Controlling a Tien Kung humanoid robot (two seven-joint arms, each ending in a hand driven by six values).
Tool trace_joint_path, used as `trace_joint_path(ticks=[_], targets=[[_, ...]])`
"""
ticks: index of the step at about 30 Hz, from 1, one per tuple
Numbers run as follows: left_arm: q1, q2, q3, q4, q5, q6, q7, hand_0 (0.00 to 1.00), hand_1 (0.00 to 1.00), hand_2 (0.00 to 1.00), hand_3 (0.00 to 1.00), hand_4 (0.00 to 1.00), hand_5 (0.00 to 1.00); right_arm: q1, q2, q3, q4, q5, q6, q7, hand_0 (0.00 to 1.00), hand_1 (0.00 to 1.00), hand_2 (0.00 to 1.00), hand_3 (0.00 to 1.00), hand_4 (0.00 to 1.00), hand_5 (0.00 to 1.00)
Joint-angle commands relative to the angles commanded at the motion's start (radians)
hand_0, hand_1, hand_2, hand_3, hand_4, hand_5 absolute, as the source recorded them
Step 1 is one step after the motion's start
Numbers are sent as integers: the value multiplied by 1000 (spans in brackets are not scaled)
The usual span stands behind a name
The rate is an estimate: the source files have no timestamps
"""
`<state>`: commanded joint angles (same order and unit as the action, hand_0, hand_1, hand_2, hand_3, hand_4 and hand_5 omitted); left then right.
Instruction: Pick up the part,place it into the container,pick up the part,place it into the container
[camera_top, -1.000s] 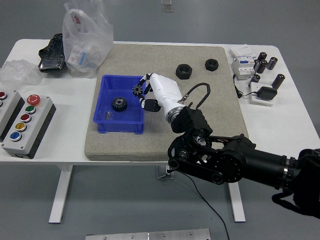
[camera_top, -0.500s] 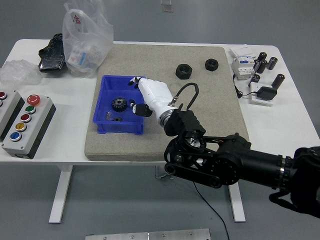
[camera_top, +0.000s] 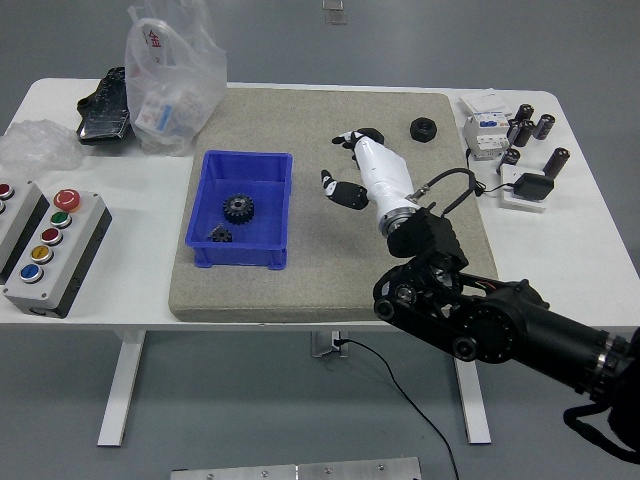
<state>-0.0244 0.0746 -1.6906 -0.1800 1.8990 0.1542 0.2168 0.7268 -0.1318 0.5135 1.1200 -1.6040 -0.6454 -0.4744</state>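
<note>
Robot hand (camera_top: 352, 165): the right one, white, reaching in from the lower right on a black arm (camera_top: 480, 315); it hovers over the mat's upper middle, fingers loosely spread, holding nothing that shows. Its fingertips lie left of a black nut (camera_top: 368, 134), partly hidden behind the base of the upper fingers; whether they touch it I cannot tell.
Left arm: out of view.
Mat (camera_top: 330, 270): grey, covering the middle of the white bench (camera_top: 590, 270).
Bin (camera_top: 242, 258): blue, open-topped, on the mat at 9 o'clock from the robot hand, well apart from it.
Gears: a large black gear (camera_top: 238, 209) lies near the bin's middle; a smaller gear (camera_top: 219, 235) lies just beside it at 7 o'clock, near the front wall.
Second nut (camera_top: 424, 128): black, on the mat at 2 o'clock from the robot hand, near the mat's far right corner.
Button box (camera_top: 55, 250): grey, at the bench's left edge, with red, green, yellow and blue buttons.
Bag (camera_top: 170, 75): clear plastic, at the mat's far left corner, with a black bundle (camera_top: 105, 105) at its 9 o'clock.
Far right of bench: a white unit (camera_top: 487, 130) and several dark cylinders (camera_top: 530, 128) close together.
</note>
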Motion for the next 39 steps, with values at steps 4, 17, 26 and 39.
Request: trace_joint_path(ticks=[4,17,26,39], targets=[[3,-4,-2,0,-3,1,-3,691,588,554,614,551,120,-83,-36,120,10,117,0,130,647,712,744,737,670,254],[14,-11,24,0,-37,4,-29,691,587,554,614,554,118,-410,-144,516,143,626,137,640,786,731,737,704,698,374],[15,-4,60,0,-82,3,-59,691,586,553,615,559,120,-616,-167,684,206,940,287,911,788,728,726,693,752,503],[19,8,142,0,-158,-1,-91,691,588,554,617,573,117,-720,-157,754,227,977,253,922,769,718,714,686,732,480]])
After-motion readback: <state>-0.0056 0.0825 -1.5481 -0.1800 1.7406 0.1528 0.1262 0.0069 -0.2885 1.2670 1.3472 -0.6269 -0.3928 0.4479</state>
